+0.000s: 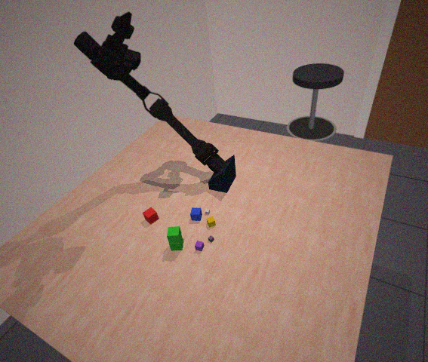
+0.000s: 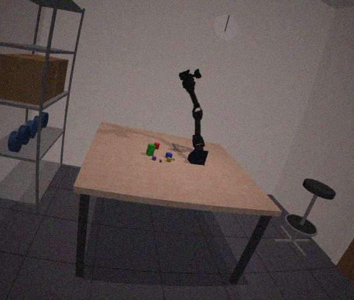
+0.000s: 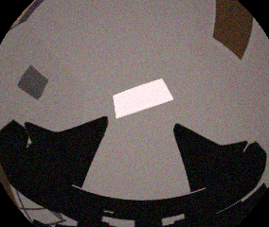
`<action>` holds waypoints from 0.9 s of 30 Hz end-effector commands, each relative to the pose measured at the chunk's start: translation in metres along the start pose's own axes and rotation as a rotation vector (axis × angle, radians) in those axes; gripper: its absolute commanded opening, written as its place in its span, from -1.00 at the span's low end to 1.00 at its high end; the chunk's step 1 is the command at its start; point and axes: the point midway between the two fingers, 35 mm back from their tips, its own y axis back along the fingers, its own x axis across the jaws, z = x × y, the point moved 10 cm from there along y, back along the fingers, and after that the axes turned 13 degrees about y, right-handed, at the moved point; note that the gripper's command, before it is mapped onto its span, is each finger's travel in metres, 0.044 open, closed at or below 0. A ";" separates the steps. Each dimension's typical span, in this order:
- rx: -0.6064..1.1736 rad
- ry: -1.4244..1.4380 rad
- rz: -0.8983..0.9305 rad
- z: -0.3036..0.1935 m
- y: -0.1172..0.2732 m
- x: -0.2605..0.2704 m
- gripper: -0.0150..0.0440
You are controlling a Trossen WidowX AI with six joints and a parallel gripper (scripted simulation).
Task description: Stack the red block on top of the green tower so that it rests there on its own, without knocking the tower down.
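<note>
The red block (image 1: 150, 215) (image 2: 156, 145) lies on the table (image 1: 284, 272) (image 2: 157, 184). In the top view it is left of and beyond the green tower (image 1: 174, 238) (image 2: 150, 149), with a gap between them. The tower is two green blocks high and stands upright; nothing rests on its top. My gripper (image 3: 142, 124) is open and empty, its two dark fingers wide apart in the wrist view. It is raised high above the table, far from the red block and the tower. The wrist camera faces the ceiling, so no block shows there.
Near the tower lie a blue block (image 1: 195, 214) (image 2: 168, 155), a smaller yellow block (image 1: 210, 222) (image 2: 169, 159), a purple block (image 1: 198, 246) (image 2: 153, 158), a tiny dark grey block (image 1: 210, 238) (image 2: 160, 160) and a tiny whitish block (image 1: 207, 212). A stool (image 1: 318, 75) stands beyond the table.
</note>
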 end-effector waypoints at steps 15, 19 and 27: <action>-0.010 -0.874 0.523 0.054 0.002 0.082 1.00; 0.045 -1.112 0.692 0.072 0.008 0.103 1.00; 0.238 -1.533 1.036 0.110 0.027 0.140 1.00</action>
